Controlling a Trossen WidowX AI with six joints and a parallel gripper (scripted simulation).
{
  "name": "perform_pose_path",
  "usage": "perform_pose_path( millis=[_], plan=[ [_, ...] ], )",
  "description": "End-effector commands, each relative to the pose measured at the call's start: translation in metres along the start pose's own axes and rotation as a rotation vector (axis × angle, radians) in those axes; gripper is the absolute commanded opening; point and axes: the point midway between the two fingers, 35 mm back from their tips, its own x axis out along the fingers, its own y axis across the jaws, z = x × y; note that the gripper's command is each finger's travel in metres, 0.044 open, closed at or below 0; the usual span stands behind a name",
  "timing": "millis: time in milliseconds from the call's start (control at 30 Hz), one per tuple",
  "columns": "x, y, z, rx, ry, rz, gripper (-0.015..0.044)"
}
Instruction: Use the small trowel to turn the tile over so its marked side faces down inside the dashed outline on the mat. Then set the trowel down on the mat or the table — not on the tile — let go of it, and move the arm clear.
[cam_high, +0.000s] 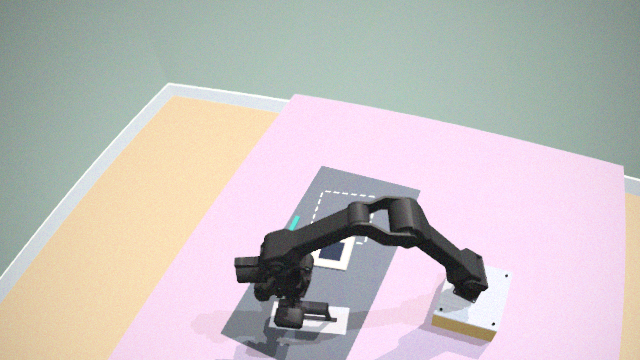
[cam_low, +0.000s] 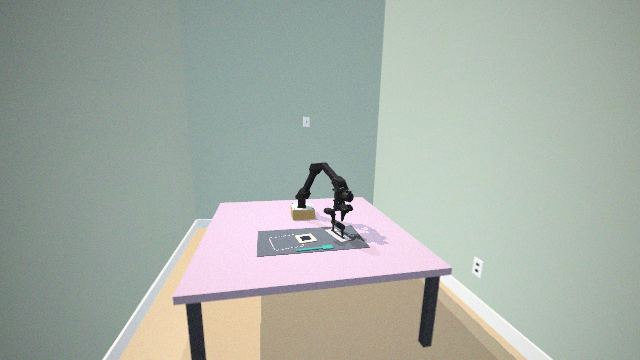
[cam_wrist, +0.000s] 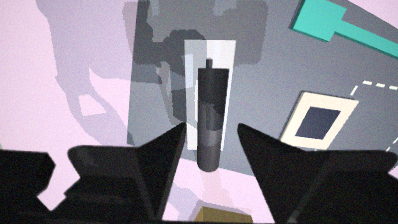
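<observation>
The trowel has a flat white blade (cam_high: 339, 327) (cam_low: 331, 234) lying on the grey mat (cam_high: 345, 285) (cam_low: 264, 250) (cam_wrist: 270, 100), with a raised black handle (cam_high: 316, 307) (cam_wrist: 213, 85). My gripper (cam_low: 338, 220) (cam_wrist: 211, 126) is open above the handle, its fingers on either side of the handle's line in the wrist view. The fingers hold nothing. The cream tile (cam_high: 332, 251) (cam_low: 306, 238) (cam_wrist: 319, 122) lies flat, dark square mark up, mostly outside the dashed outline (cam_high: 325, 191) (cam_wrist: 367, 82) and overlapping its near edge. The arm hides part of the outline in the top view.
A teal spatula-like tool (cam_high: 294, 223) (cam_low: 315, 248) (cam_wrist: 320, 20) lies on the mat along its outer long side, beyond the tile. The arm's base block (cam_high: 495, 295) (cam_low: 303, 214) (cam_wrist: 225, 215) stands on the pink table (cam_high: 540, 200) (cam_low: 240, 280), off the mat.
</observation>
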Motion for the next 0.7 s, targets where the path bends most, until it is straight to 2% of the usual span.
perform_pose_path(
  millis=[0,300,433,667],
  plan=[
    [0.011,0.001,-0.002,0.008,0.014,0.004,0.027],
    [0.022,0.001,-0.003,0.011,0.014,0.004,0.027],
    [0.022,0.001,-0.003,0.011,0.014,0.004,0.0165],
    [0.022,0.001,-0.003,0.011,0.014,0.004,0.013]
  ],
)
